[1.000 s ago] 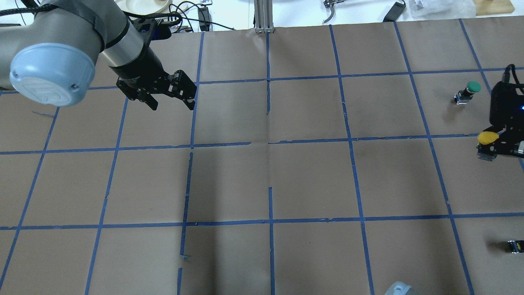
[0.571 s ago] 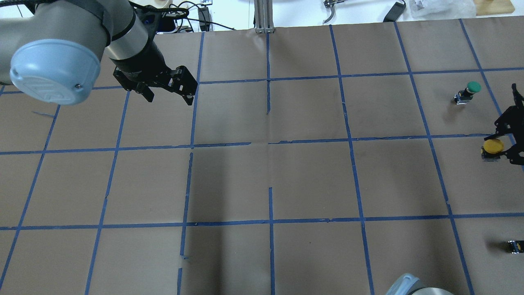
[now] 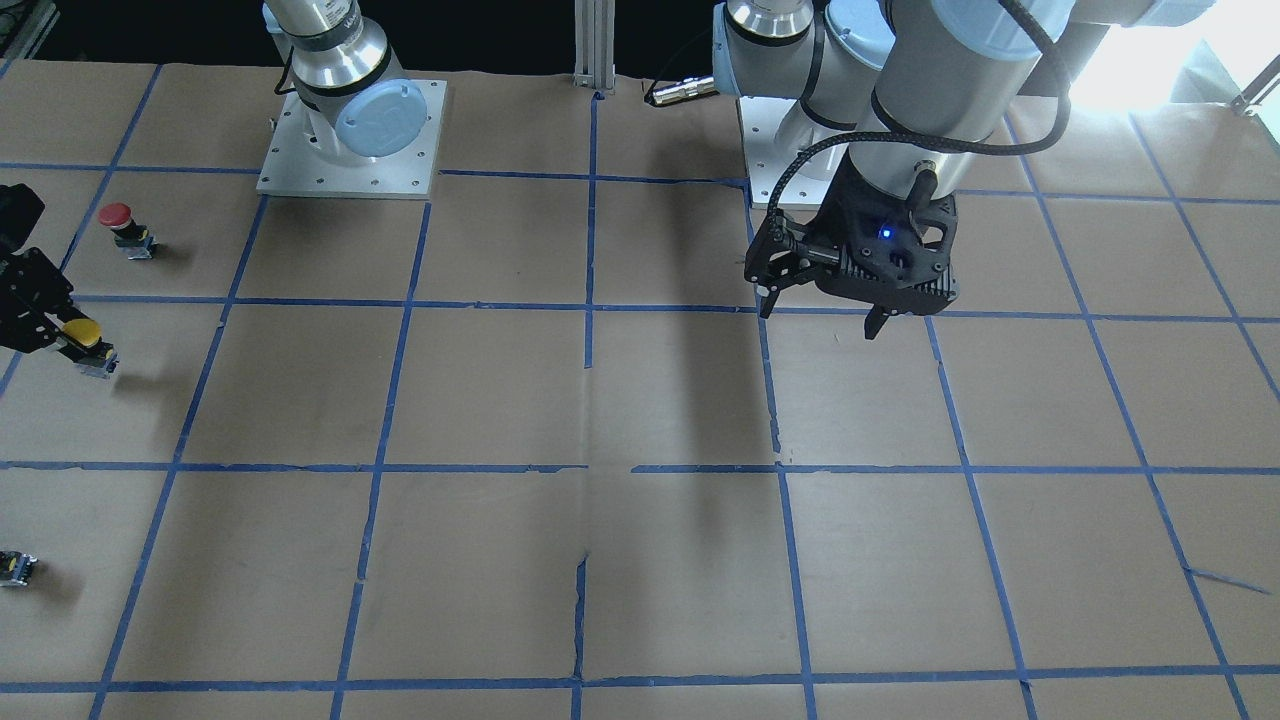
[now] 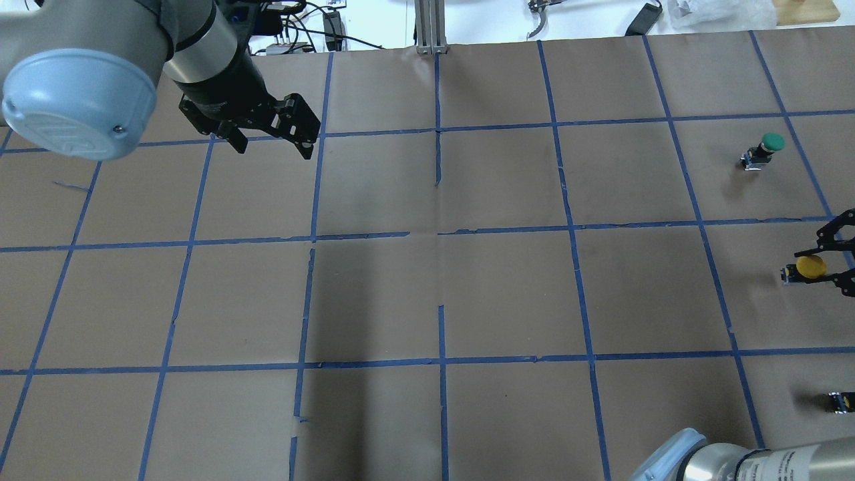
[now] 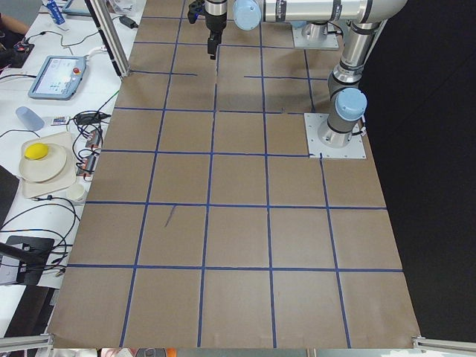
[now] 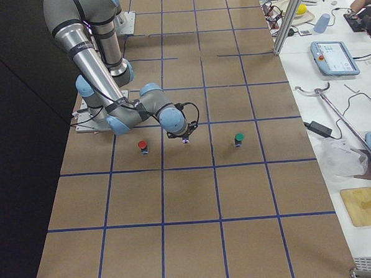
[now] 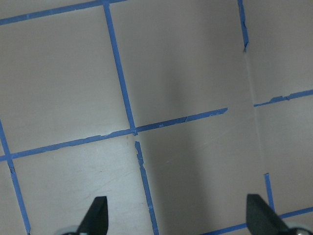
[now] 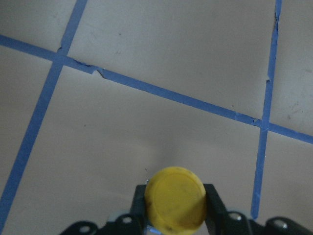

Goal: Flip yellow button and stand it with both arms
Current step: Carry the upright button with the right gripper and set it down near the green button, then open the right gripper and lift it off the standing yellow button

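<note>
The right gripper (image 4: 798, 267) has carried the yellow button (image 4: 812, 266) toward the robot's side of the counter (image 4: 507, 287), while the left gripper (image 4: 272, 151) edged slightly farther away.

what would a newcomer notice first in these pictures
The yellow button stands out first, clamped in the right pincer at the far right of the overhead view. Next comes the left pincer, which hangs open on its big grey arm at the far left. A green-capped button stands alone beyond the yellow one.
</note>
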You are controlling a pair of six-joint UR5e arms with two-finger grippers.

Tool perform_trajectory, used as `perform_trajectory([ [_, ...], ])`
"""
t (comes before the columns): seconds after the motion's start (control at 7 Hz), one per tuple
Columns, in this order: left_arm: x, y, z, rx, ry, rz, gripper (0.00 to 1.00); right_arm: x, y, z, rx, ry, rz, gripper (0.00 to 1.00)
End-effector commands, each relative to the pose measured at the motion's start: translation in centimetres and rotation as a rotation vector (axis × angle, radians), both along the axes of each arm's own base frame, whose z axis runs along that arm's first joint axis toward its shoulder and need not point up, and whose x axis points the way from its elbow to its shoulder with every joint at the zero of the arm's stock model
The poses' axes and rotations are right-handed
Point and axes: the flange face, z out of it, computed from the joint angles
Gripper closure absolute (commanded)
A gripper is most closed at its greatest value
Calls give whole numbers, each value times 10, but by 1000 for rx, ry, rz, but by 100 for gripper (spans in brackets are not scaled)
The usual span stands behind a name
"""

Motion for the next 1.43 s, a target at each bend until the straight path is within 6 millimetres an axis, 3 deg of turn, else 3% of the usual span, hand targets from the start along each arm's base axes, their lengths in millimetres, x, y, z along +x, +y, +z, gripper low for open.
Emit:
perform_trajectory([
  [0.0,4,0,6,13,-1,7,0,-25,-14,-11,-5,-66,26,85],
  [0.14,3,2,8,13,-1,7,0,-24,-13,-13,10,-94,23,84],
  [0.29,1,0,5,21,7,22,0,-26,-11,-20,29,-101,17,61],
  [0.43,0,0,7,18,7,31,0,-25,-10,-33,55,-126,2,1],
  [0.71,-1,0,7,18,8,30,0,-33,-10,-33,158,-95,-120,0],
  [0.86,-1,-1,9,14,9,36,0,-36,-16,-17,177,-64,-169,0],
  [1.0,-1,-1,10,13,9,36,0,-31,-26,14,169,-30,-210,0],
  [1.14,-1,-1,12,10,10,36,0,-13,-32,35,189,-9,-241,0],
  [1.29,-1,-3,12,8,12,36,0,18,-41,55,265,92,-240,0],
])
